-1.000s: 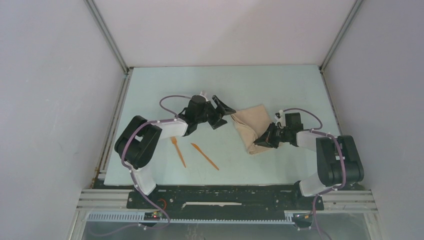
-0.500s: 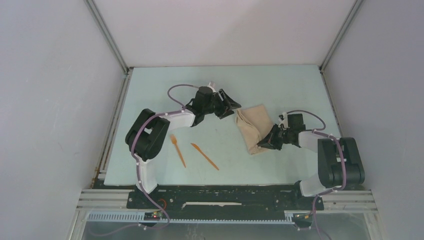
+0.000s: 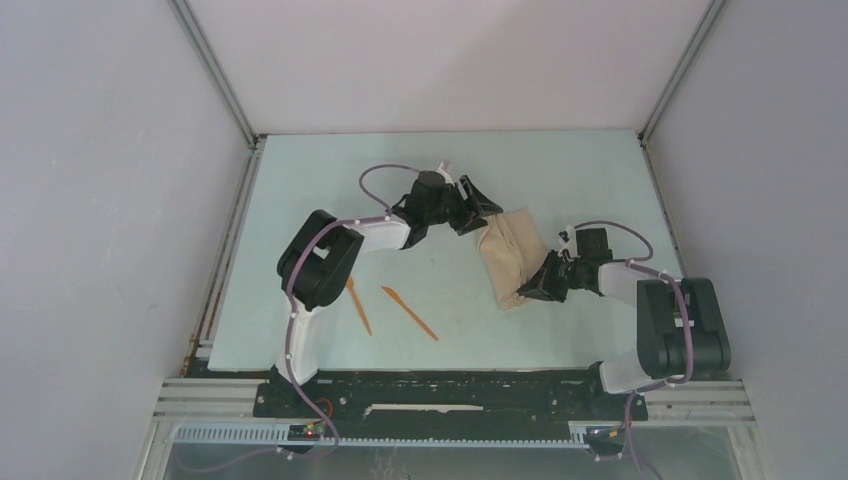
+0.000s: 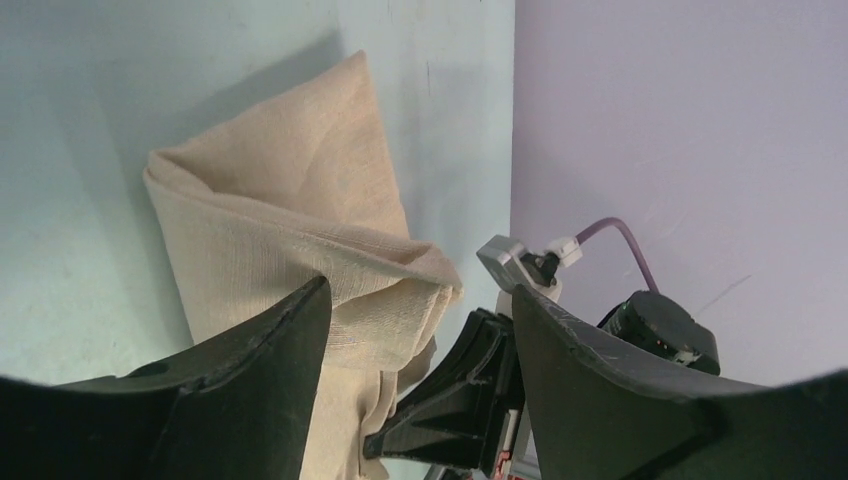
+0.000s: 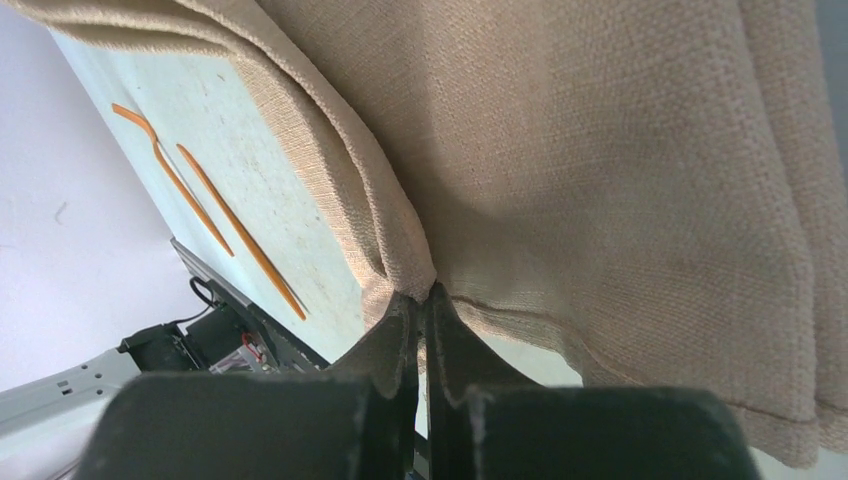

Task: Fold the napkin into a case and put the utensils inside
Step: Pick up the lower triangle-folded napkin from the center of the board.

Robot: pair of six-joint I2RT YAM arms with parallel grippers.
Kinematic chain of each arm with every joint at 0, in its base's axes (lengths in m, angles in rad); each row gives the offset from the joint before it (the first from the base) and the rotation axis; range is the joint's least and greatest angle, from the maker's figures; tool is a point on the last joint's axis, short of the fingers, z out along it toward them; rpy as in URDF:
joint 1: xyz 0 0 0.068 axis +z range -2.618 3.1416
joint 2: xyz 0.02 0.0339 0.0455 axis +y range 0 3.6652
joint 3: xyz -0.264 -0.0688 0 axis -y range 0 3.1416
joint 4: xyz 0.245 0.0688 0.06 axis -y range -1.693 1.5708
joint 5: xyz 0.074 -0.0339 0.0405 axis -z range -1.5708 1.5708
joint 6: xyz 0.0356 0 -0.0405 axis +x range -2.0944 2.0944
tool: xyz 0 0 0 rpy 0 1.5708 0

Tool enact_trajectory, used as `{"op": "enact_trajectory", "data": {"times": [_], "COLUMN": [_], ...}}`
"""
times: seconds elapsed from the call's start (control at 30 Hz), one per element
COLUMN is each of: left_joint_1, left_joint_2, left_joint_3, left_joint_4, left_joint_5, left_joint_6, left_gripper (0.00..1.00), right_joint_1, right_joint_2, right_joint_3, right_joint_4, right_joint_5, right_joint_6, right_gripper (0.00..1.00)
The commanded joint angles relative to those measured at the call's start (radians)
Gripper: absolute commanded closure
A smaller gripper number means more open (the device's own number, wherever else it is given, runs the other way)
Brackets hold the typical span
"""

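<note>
Pale grey walls [image 3: 100, 200] box in your workspace on three sides, with the mint-green table [image 3: 560, 165] filling the floor of it. Your left arm [image 3: 330, 260] stretches out across the middle of the table toward the right, while your right arm [image 3: 670, 320] folds in low from the near right edge. Between them lies the napkin [image 3: 512, 255], bunched into a rough, thick fold right of centre, not flat.

Your left gripper [image 3: 484, 215] sits at the napkin's far left corner with its jaws spread apart; from the wrist you see a folded ridge of cloth in the gap, but you cannot tell whether either finger touches it. Your right gripper [image 3: 530, 290] is clamped tight on the near edge of the napkin, pinching the hem.

Near the front of the table, well apart from the cloth on its left, the orange knife [image 3: 409, 312] and fork [image 3: 357, 304] lie side by side on the bare surface.
</note>
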Motion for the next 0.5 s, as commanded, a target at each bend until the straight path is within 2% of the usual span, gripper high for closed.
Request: {"op": "enact_trajectory", "data": {"times": [0.0, 0.1, 0.2, 0.3, 0.47], "left_joint_1": [0.000, 0.000, 0.001, -0.002, -0.006], "left_joint_2": [0.041, 0.062, 0.047, -0.030, -0.159], "left_joint_3": [0.072, 0.124, 0.165, 0.152, 0.086], "left_joint_4": [0.040, -0.002, -0.111, -0.270, -0.412], "left_joint_5": [0.011, 0.011, 0.010, -0.068, -0.161], "left_joint_6": [0.006, 0.059, 0.153, 0.308, 0.495], "left_gripper": [0.28, 0.25, 0.23, 0.22, 0.26], "right_joint_1": [-0.008, -0.008, -0.009, -0.009, -0.008], "right_joint_2": [-0.038, -0.039, -0.035, -0.033, -0.012], "right_joint_3": [0.038, 0.061, 0.080, 0.095, 0.111], "right_joint_4": [-0.045, -0.071, -0.088, -0.105, -0.097], "right_joint_5": [0.044, 0.068, 0.075, 0.077, 0.035], "right_joint_6": [-0.051, -0.064, -0.078, -0.093, -0.129], "right_gripper": [1.00, 1.00, 1.00, 1.00, 1.00]}}
